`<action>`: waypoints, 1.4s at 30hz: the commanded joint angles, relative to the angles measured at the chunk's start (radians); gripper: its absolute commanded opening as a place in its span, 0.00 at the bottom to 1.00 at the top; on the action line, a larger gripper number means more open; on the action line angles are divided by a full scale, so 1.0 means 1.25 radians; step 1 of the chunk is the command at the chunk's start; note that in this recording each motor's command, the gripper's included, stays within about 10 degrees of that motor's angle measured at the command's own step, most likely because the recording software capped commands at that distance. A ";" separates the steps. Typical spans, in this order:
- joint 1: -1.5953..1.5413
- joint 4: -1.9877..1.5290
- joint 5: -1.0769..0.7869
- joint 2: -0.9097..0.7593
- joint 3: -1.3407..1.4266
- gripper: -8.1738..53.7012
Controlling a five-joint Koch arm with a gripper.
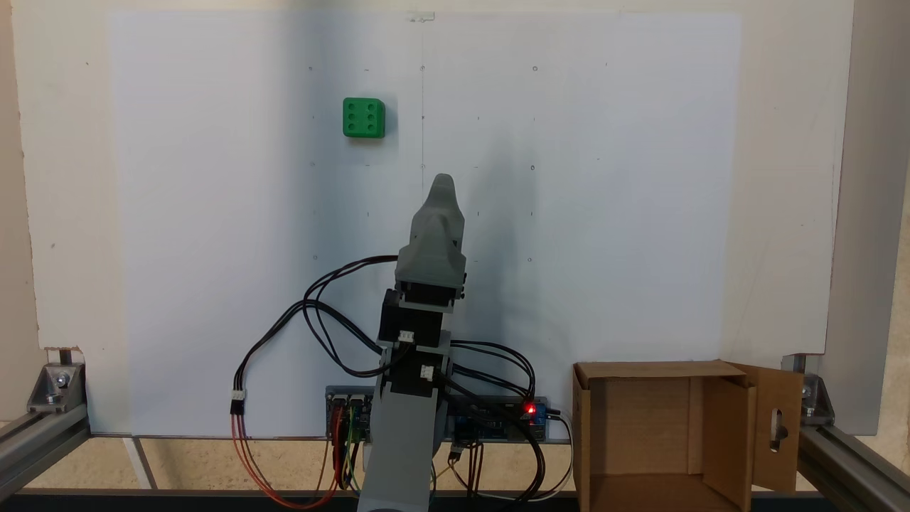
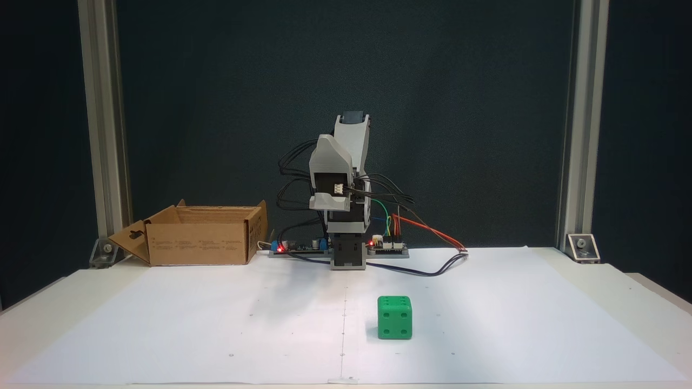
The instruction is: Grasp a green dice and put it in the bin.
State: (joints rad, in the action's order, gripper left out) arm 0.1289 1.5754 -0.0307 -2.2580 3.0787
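Zero progress on the grab so far, by the look of it: green dice [image 1: 364, 118] sitting free on the white paper sheet [image 1: 213, 284], six-pip face up in the overhead-ish fixed view, left of the drawn centre line there and far from the arm's base. From the front fixed view, same green dice [image 2: 394, 317] near the camera and just right of the centre line. Gripper [image 1: 443, 183] folded up over the base, tip pointing out across the sheet, well apart from the dice and holding nothing. Can't tell if the fingers are open or closed though, with the jaws stacked one behind the other in both fixed views. So step in hand probably the very start, the reach. Next move likely calls for unfolding outward, swinging toward the dice's side, spreading the jaws and coming down square over two flat faces. Plenty of bare sheet all round the dice, nothing to bump. Bin [image 1: 665, 434] parked beside the base, open side up, one flap sticking out with the slot cutout, so worth clearing that rim on the carry. Loose wires [image 1: 320, 313] looping near the base and electronics board [image 2: 386, 246], maybe a snag risk on a wide swing. Aluminium frame posts [image 2: 102, 119] out at the edges, well clear.
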 commanded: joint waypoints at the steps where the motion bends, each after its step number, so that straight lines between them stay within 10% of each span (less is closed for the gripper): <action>1: 0.001 0.052 -0.001 -0.087 0.040 0.85; 42: 0.042 0.025 -0.031 -0.086 0.040 0.84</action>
State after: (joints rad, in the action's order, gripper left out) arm 0.1672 1.5754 -0.0322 -2.2580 3.0787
